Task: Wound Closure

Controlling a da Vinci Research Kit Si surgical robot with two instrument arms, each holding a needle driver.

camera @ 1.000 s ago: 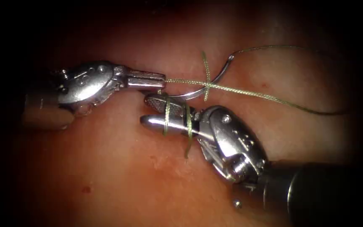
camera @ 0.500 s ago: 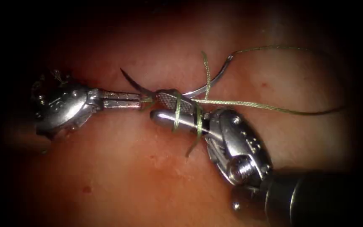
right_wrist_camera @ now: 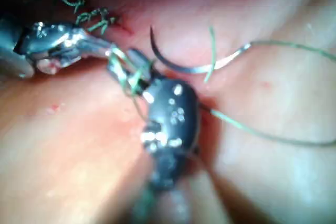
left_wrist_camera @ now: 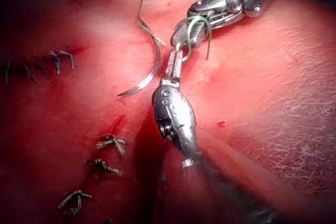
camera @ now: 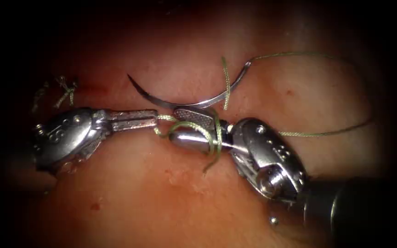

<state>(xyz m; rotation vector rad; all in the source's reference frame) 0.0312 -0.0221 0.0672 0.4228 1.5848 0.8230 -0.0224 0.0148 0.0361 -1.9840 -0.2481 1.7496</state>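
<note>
The curved needle (camera: 184, 102) lies free on the tissue (camera: 129, 183), held by neither tool and not in the tissue; it is also in the left wrist view (left_wrist_camera: 152, 72) and the right wrist view (right_wrist_camera: 184, 67). My left tool (camera: 155, 120) is shut on the green thread (camera: 164, 118) just short of the right tool's tips. My right tool (camera: 174, 125) has its jaws open, with thread loops (camera: 212, 133) wound around both. The left wrist view has the left tool (left_wrist_camera: 176, 56) meeting the looped right tool (left_wrist_camera: 184, 32).
A short thread tail (camera: 226, 82) stands across the needle's back half. The long thread (camera: 327, 134) trails off right. Tied stitches (camera: 65, 89) sit left of the tools; more knots (left_wrist_camera: 110, 142) line the closed cut. Small red spots (camera: 95, 206) mark the tissue.
The left tool drew back left and down with the thread in its jaws, uncovering the needle's point. The right tool shifted slightly right, and the loops stayed around its jaws.
</note>
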